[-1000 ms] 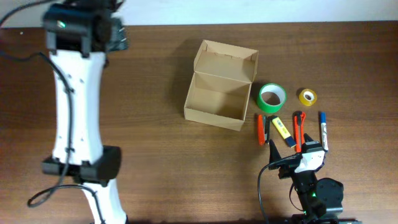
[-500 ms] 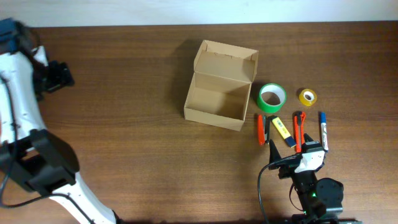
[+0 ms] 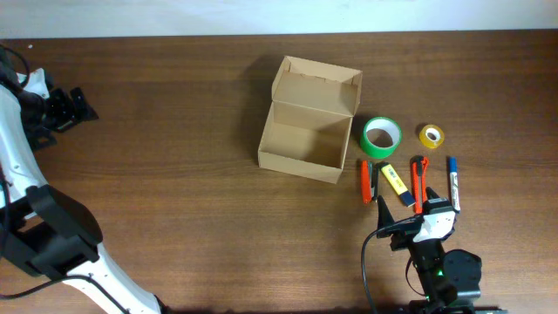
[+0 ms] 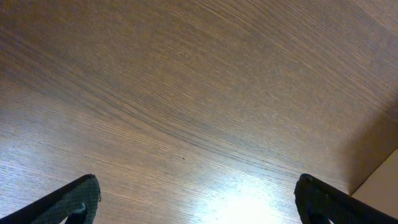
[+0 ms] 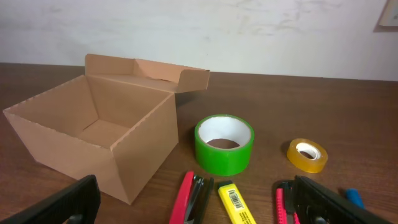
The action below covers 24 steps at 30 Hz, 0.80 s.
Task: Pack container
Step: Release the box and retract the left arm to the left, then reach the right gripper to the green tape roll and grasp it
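Note:
The container (image 3: 309, 131) is a tan cardboard box standing open in the middle of the table, its flap lid up at the back; the right wrist view shows its empty inside (image 5: 99, 134). My right gripper (image 3: 416, 209) hovers open near the front edge, just short of the pens, stapler and cutter, with nothing between its fingers (image 5: 336, 202). My left gripper (image 3: 80, 105) is at the far left of the table, well away from the box. In its own view it (image 4: 199, 205) is open wide over bare wood.
A green tape roll (image 3: 381, 137) and a small yellow tape roll (image 3: 431, 136) sit right of the box. In front of them lie a red stapler (image 5: 189, 199), a yellow marker (image 5: 235, 204), a red cutter (image 5: 283, 205) and a blue pen (image 3: 452, 179).
The left arm has swung from the back left of the table out to the far left edge, and its jaws have widened. The right arm and the objects have not moved.

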Each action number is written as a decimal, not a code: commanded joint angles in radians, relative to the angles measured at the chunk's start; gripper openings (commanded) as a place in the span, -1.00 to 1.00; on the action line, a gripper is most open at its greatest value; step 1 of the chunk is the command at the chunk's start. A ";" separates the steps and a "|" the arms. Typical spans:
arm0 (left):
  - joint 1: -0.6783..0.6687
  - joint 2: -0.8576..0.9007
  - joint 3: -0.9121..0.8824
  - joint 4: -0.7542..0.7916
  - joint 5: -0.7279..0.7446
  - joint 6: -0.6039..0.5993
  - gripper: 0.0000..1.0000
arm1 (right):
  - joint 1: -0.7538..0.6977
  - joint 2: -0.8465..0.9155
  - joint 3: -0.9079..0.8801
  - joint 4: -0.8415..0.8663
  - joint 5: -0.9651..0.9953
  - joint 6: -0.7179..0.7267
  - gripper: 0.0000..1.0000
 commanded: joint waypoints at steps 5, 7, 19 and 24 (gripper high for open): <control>0.000 -0.006 -0.008 0.000 0.025 0.023 0.99 | 0.006 -0.008 -0.008 0.003 -0.001 0.006 0.98; 0.000 -0.006 -0.008 0.000 0.025 0.023 0.99 | 0.006 -0.008 -0.008 0.022 -0.007 0.057 0.98; -0.001 -0.006 -0.008 0.000 0.025 0.023 0.99 | 0.005 0.170 0.251 -0.026 -0.006 0.318 0.98; 0.000 -0.006 -0.008 0.000 0.025 0.023 0.99 | 0.006 0.562 0.626 -0.310 -0.050 0.257 0.98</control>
